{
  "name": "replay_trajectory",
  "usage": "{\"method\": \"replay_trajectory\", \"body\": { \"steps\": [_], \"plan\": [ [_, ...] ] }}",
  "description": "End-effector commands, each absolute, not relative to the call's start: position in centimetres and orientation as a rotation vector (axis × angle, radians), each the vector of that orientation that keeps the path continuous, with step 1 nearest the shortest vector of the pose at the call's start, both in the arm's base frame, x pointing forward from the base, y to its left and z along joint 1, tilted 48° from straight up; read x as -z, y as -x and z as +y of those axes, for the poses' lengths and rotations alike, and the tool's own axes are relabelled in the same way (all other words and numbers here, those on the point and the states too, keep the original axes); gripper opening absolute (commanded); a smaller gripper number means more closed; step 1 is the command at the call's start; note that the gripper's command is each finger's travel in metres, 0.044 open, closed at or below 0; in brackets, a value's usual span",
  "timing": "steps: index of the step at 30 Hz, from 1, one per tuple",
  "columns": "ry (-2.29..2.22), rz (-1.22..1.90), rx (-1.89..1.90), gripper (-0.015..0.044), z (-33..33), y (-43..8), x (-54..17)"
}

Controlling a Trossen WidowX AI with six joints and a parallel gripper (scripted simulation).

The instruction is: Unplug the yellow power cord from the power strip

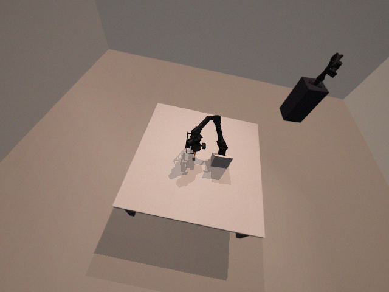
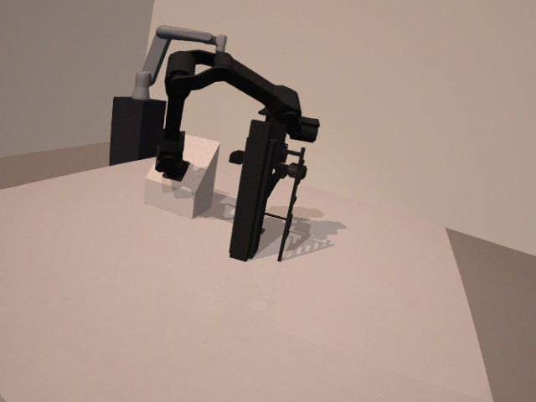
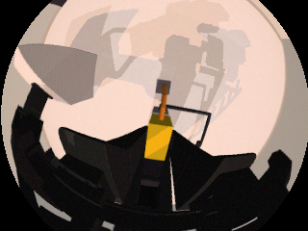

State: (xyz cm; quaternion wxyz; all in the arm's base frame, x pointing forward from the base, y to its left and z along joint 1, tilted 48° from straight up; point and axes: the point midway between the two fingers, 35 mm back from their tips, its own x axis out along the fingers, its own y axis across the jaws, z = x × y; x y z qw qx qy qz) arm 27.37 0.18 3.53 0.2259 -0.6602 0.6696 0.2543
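arm (image 2: 242, 82) base on block (image 2: 190, 186) on table (image 2: 130, 302); gripper (image 3: 158, 154) beside block, plug (image 3: 158, 138) between fingers, seemingly above table.

My table (image 1: 200, 201) has a pale pink top on dark legs, casting a big shadow on the tan floor (image 1: 62, 176). Grey walls (image 1: 219, 31) meet in a corner behind me. A dark pedestal (image 1: 302, 98) stands off to one side. Light comes from above; shadows are crisp.

Yellow plug (image 3: 158, 139) sitting clamped between dark gripper (image 3: 157, 154) fingers, pointing away toward table; orange prong (image 3: 165, 100) sticking out from tip into small grey block (image 3: 164, 85). Power strip not discernible.
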Motion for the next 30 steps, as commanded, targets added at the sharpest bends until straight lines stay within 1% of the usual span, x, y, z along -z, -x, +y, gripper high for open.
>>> {"method": "replay_trajectory", "body": {
  "steps": [1,11,15,27,28,30],
  "plan": [
    [1.796,1.802,-0.753,0.0000,2.6,-27.3,-1.9],
    [1.797,1.801,-0.754,0.0000,3.9,-27.2,-0.9],
    [1.802,1.803,-0.751,0.0105,2.8,-27.1,-1.3],
    [1.801,1.802,-0.752,0.0420,3.3,-27.1,-1.0],
    [1.801,1.801,-0.752,0.0440,3.9,-27.1,-0.6],
    [1.800,1.800,-0.754,0.0440,5.4,-27.1,0.5]
  ]
}}
